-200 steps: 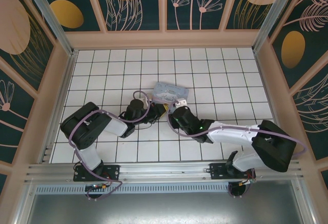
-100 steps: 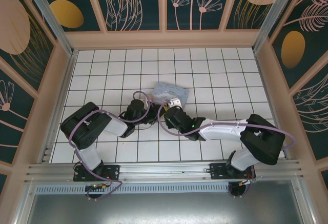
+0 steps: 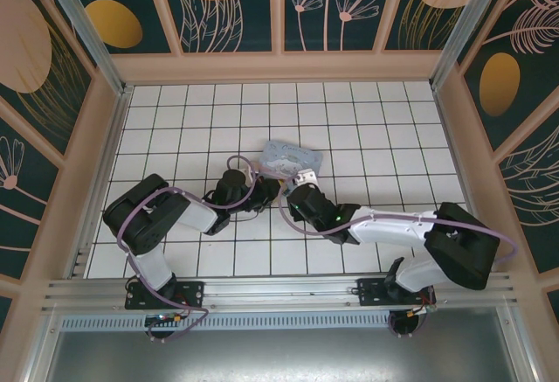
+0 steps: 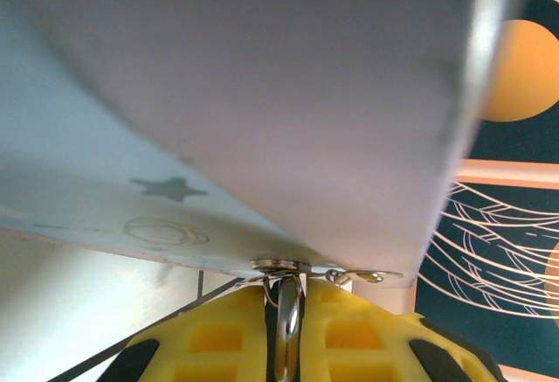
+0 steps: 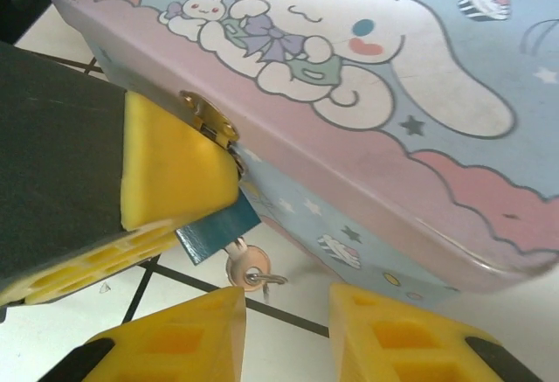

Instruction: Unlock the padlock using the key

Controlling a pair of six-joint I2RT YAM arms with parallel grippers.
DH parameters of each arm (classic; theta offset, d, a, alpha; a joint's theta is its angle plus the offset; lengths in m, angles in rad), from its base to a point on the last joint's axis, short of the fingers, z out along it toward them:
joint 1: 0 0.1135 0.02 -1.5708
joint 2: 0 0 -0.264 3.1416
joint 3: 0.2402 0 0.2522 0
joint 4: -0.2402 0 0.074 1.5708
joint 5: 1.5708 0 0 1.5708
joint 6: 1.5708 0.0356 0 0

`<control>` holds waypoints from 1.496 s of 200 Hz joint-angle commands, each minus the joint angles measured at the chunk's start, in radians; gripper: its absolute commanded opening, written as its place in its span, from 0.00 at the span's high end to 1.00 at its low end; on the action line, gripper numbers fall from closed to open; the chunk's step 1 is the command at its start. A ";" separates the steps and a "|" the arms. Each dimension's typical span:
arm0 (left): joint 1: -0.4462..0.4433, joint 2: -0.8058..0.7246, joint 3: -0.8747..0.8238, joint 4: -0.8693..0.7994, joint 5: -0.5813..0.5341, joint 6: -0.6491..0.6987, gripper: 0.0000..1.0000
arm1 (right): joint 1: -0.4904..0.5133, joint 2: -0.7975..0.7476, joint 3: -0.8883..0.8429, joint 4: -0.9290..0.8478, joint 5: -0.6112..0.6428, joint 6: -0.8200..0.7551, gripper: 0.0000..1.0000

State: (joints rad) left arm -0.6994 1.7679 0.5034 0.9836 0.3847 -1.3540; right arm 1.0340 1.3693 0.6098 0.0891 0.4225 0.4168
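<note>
The teal padlock (image 5: 216,228) hangs at the pastel tin's brass hasp (image 5: 210,118). My left gripper (image 4: 286,288) is shut on it, and a shiny metal part of the padlock (image 4: 286,334) shows pinched between the yellow fingers (image 4: 210,338). The key (image 5: 247,266) sticks out of the padlock's lower end, its round head carrying a small wire ring. Just below the key, my right gripper (image 5: 286,316) stands open and touches nothing; the key head sits just above its left fingertip. In the top view the left gripper (image 3: 269,190) and the right gripper (image 3: 300,190) meet at the tin's near edge.
The pastel blue cartoon tin (image 3: 291,156) lies on the white tiled floor (image 3: 367,120) and looms right over both grippers (image 5: 367,128). Patterned walls (image 3: 236,6) enclose the floor on three sides. Open tiles lie behind and beside the tin.
The right arm swung left toward the padlock, then came partway back to the right. The left arm has held still with the padlock.
</note>
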 commanded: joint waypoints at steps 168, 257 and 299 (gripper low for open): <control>-0.005 -0.018 0.021 0.030 0.018 0.016 1.00 | 0.015 0.193 0.125 -0.045 0.055 -0.065 0.70; -0.004 -0.018 0.024 0.027 0.019 0.016 1.00 | -0.009 0.192 0.106 -0.046 0.077 -0.063 0.80; -0.004 -0.022 0.026 0.025 0.023 0.016 1.00 | -0.015 0.228 0.116 -0.046 0.082 -0.067 0.79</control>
State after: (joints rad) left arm -0.6994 1.7679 0.5072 0.9829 0.3843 -1.3540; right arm 1.0412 1.5608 0.7120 0.0631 0.4522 0.3637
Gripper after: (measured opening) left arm 0.127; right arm 0.208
